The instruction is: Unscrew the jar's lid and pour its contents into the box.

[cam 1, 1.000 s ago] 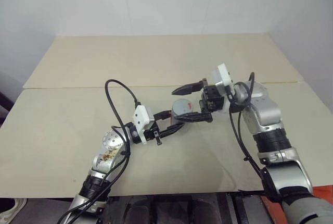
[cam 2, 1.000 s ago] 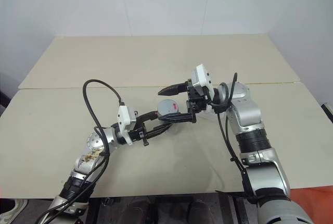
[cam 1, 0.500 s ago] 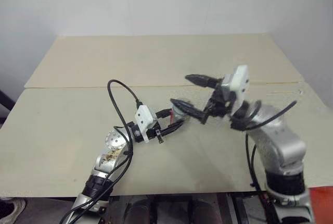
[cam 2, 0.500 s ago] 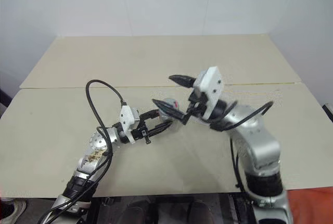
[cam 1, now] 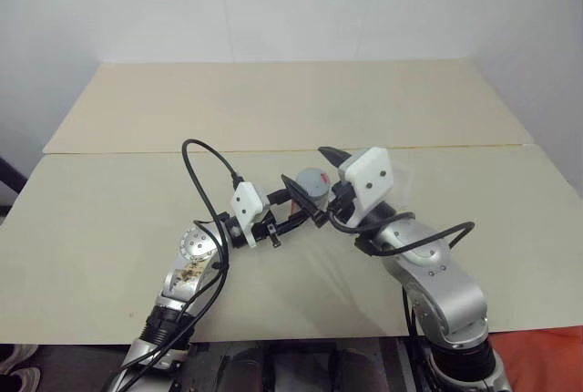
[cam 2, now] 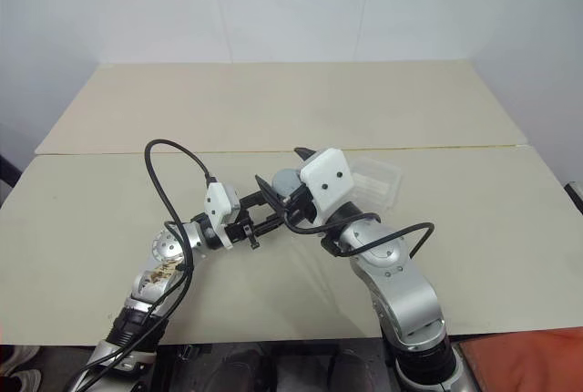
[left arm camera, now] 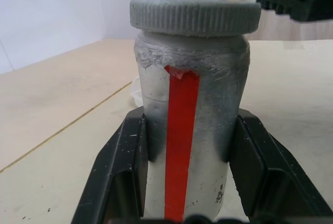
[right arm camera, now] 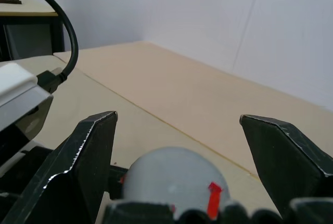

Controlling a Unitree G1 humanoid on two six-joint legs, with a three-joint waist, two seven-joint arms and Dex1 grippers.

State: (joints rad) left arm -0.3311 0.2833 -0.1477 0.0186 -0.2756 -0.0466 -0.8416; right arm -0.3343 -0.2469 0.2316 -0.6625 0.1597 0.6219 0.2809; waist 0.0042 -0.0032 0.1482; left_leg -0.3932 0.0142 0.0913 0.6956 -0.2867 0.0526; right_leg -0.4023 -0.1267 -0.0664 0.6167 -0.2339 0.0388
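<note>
My left gripper (left arm camera: 190, 125) is shut on the jar (left arm camera: 188, 130), a silvery-white cylinder with a red vertical stripe that stands upright a little above the table. The ribbed grey lid (left arm camera: 195, 15) sits on the jar's top. My right gripper (right arm camera: 177, 119) is open, with one finger on each side of the lid (right arm camera: 171, 182) and a gap to either side. From the head, the right gripper (cam 1: 305, 166) reaches the lid (cam 1: 316, 179) from the near right. The clear box (cam 2: 381, 180) lies on the table just right of the jar, partly behind my right wrist.
The beige table (cam 1: 273, 109) spreads wide around both arms, with a seam across its middle. A black cable (cam 1: 205, 169) loops up from my left wrist. White walls stand behind the table's far edge.
My right arm has swung down and inward, and its gripper has turned to reach the lid from the near side instead of from the right. The left gripper still holds the jar.
</note>
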